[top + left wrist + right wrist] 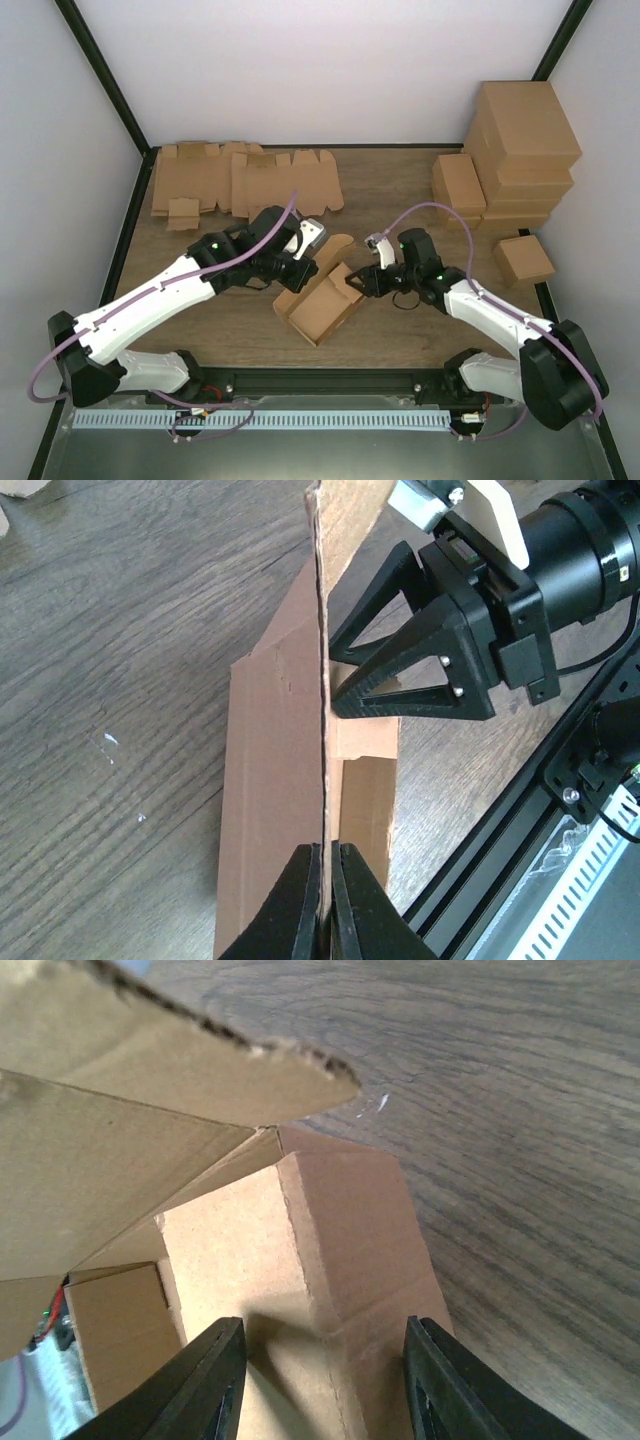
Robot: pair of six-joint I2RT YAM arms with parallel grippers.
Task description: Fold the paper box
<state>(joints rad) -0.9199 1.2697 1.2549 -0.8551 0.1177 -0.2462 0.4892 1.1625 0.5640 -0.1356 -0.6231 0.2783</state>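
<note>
Wood table (400,190) bears, near its front middle, the box (322,300) — light, easily creased card, best pinched near creases — left gripper (327,852) clamping its upright wall, right gripper (323,1325) spread astride its end flap.

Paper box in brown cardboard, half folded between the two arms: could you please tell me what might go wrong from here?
1. The left tool pinches only the thin upright wall of the brown cardboard paper box; a sideways pull could tear or wrongly crease it.
2. The right tool straddles a folded corner with its jaws apart; if it slips off, that flap may spring open.
</note>
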